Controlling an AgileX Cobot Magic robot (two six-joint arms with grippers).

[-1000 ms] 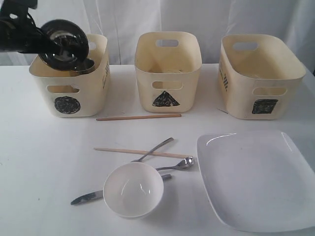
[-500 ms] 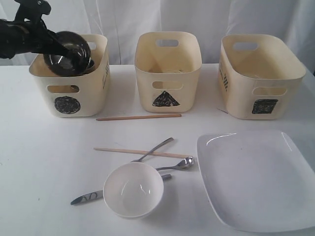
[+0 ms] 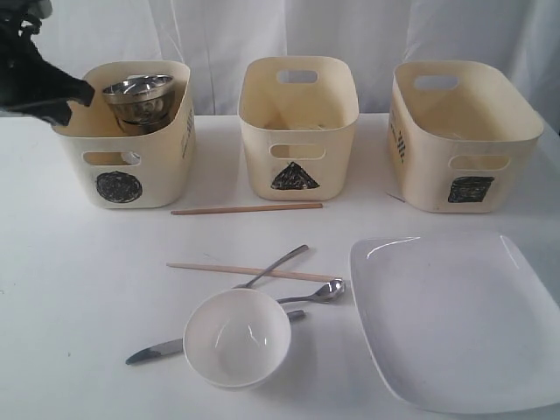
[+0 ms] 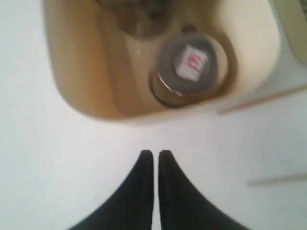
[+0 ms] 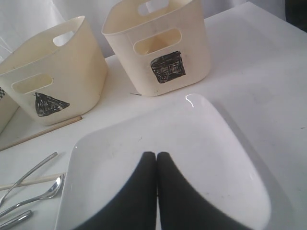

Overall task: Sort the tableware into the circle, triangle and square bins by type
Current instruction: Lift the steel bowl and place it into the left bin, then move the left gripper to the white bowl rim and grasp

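The nested steel bowls [image 3: 140,96] rest in the circle bin [image 3: 122,153], rim-high at its back right. My left gripper [image 3: 52,87] hangs just left of that bin, shut and empty. In the left wrist view its gripper [image 4: 155,154] is over the table beside the bin [image 4: 81,72], where blurred steel ware [image 4: 189,67] lies. On the table lie two chopsticks [image 3: 247,208] [image 3: 249,271], a fork [image 3: 273,264], a spoon [image 3: 317,293], a knife [image 3: 156,351] and a white bowl [image 3: 236,337]. My right gripper [image 5: 157,155] is shut, empty, over the white plate [image 5: 216,158].
The triangle bin [image 3: 297,131] stands in the middle and the square bin [image 3: 464,136] at the right, both behind the plate [image 3: 455,319]. The cutlery lies crossed, touching the white bowl's far side. White curtains close off the back.
My left gripper held one steel bowl tilted over the circle bin. It has let that bowl go into the bin, drawn back to the left and shut.
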